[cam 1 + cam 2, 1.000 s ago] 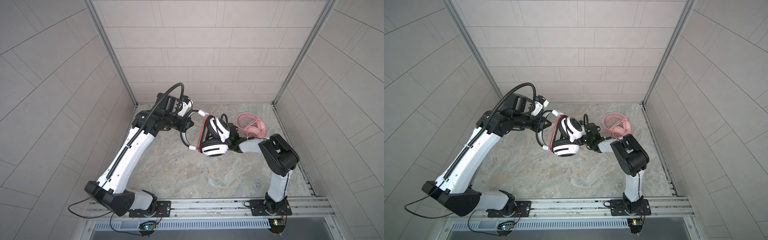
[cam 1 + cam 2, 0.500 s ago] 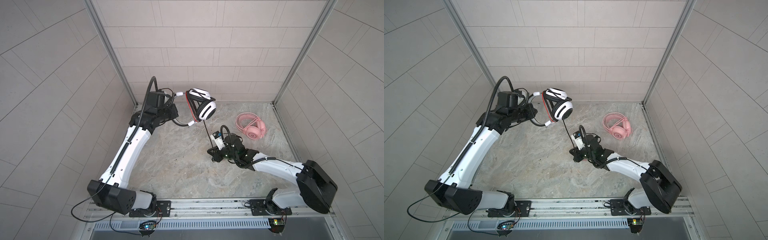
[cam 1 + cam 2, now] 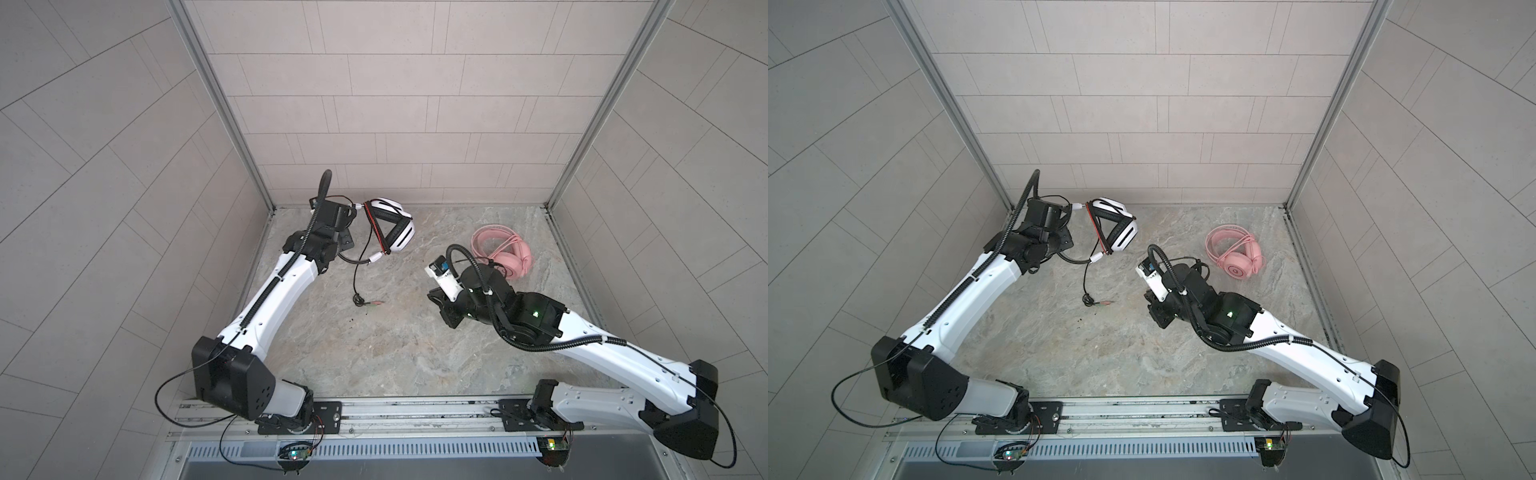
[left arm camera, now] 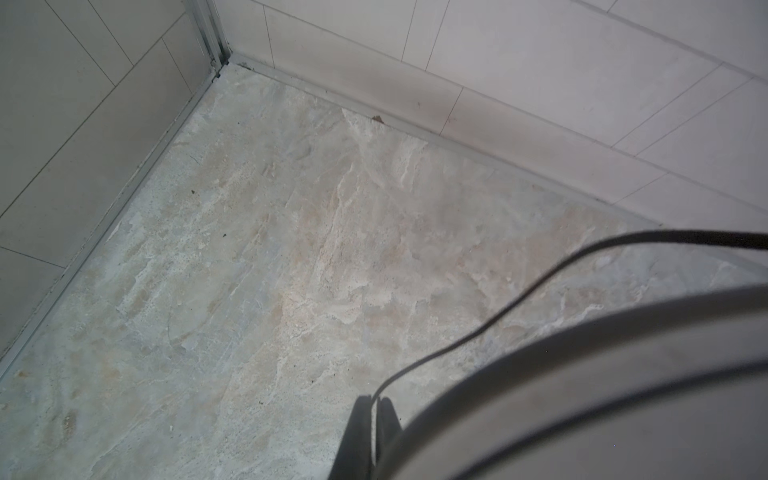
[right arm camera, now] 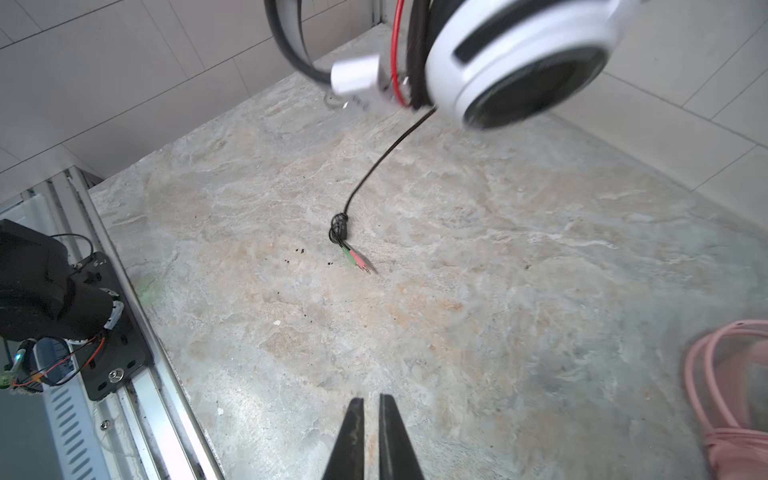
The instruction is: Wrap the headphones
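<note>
The white-and-black headphones hang in the air at the back left. My left gripper is shut at their headband, and a thin black wire is pinched at the left gripper's tips. Their black cable drops to the table and ends in a knot with green and pink plugs. My right gripper is shut on nothing, high over the table, to the right of the plugs. The pink headphones lie at the back right.
Tiled walls close in the marble table on three sides. A metal rail with both arm bases runs along the front edge. Small dark crumbs lie near the plugs.
My left arm has carried the white-and-black headphones down and back to the left. My right gripper has stayed near the middle of the table; the cable end now lies on the table.
</note>
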You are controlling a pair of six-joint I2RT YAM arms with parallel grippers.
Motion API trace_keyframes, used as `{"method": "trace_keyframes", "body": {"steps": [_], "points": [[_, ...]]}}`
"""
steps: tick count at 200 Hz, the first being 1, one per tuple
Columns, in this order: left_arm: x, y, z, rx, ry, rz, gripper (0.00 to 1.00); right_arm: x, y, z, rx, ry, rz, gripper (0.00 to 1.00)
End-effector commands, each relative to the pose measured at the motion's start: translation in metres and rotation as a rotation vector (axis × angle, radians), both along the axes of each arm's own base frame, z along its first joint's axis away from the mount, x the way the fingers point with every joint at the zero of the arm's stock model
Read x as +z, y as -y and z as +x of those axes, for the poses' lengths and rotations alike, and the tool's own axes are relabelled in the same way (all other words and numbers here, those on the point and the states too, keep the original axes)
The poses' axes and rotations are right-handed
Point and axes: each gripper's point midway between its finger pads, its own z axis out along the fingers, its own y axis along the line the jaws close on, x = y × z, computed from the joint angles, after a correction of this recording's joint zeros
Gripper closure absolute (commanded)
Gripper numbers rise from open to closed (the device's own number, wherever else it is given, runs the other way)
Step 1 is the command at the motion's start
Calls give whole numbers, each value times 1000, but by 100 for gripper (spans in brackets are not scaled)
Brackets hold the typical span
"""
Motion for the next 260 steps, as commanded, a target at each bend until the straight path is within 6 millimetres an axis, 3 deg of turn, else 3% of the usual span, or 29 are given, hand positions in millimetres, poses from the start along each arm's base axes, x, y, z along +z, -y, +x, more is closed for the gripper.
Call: {"method": "trace_keyframes", "body": {"steps": [1, 45, 102, 140, 157, 174, 197, 231, 260], "points": [[26, 0, 6, 5, 104, -16, 100, -31, 11, 3, -13, -43, -94, 88], [58, 6, 0, -54, 154, -35, 100, -95, -24, 13, -7, -168, 53, 81], [93, 16, -16, -117, 207, -112, 100, -138, -64, 54, -54, -268, 339, 65], [85, 9, -21, -99, 173, -88, 100, -177, -121, 77, 22, -389, 416, 58], [79, 9, -24, -100, 149, -94, 100, -184, -142, 92, 38, -397, 454, 53], [77, 10, -25, -101, 142, -113, 100, -194, -158, 105, 52, -392, 485, 39], [79, 11, -28, -107, 143, -130, 100, -207, -182, 123, 59, -408, 527, 29], [81, 11, -31, -116, 137, -139, 100, -220, -197, 147, 17, -395, 546, 28], [84, 13, -32, -127, 136, -154, 100, -232, -211, 152, -10, -385, 514, 30]]}}
